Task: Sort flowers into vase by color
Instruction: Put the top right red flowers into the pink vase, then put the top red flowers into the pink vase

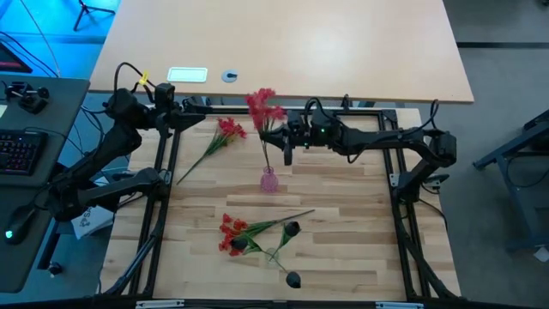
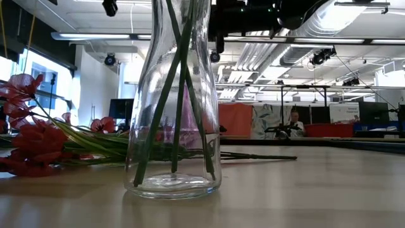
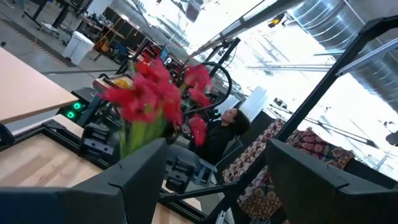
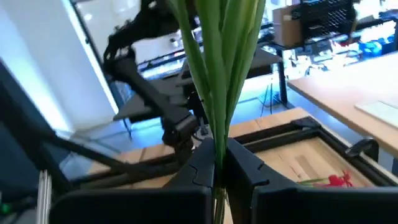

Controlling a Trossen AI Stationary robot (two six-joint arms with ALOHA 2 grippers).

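Note:
A pink glass vase point(image 1: 269, 180) point(image 2: 174, 95) stands mid-table with green stalks inside and red blossoms point(image 1: 265, 106) above it. My right gripper point(image 1: 283, 142) point(image 4: 217, 171) is beside those stalks, above the vase mouth, shut on them. Another red bunch point(image 1: 227, 130) lies flat toward the far left. Near the front edge lies one more red bunch point(image 1: 232, 233), and dark blooms point(image 1: 292, 229) point(image 1: 294, 279) stand in a clear glass vase, stalks crossing. My left gripper point(image 1: 184, 116) point(image 3: 211, 186) waits open at the far-left corner, facing the red blossoms point(image 3: 149, 93). My right gripper pinches the green stalks point(image 4: 216, 134) of the red flowers between its two fingers, below the blossoms. The fingers come level from the table's right and lie across the stalks. The stalks stand nearly upright, their lower ends inside the vase point(image 2: 177, 145).
A black metal frame point(image 1: 163, 172) borders the wooden work surface on the left, right and far sides. Behind it is a lighter table with a white card point(image 1: 187, 75) and a small round disc point(image 1: 229, 75). Bare wood lies right of the vase point(image 1: 343, 197).

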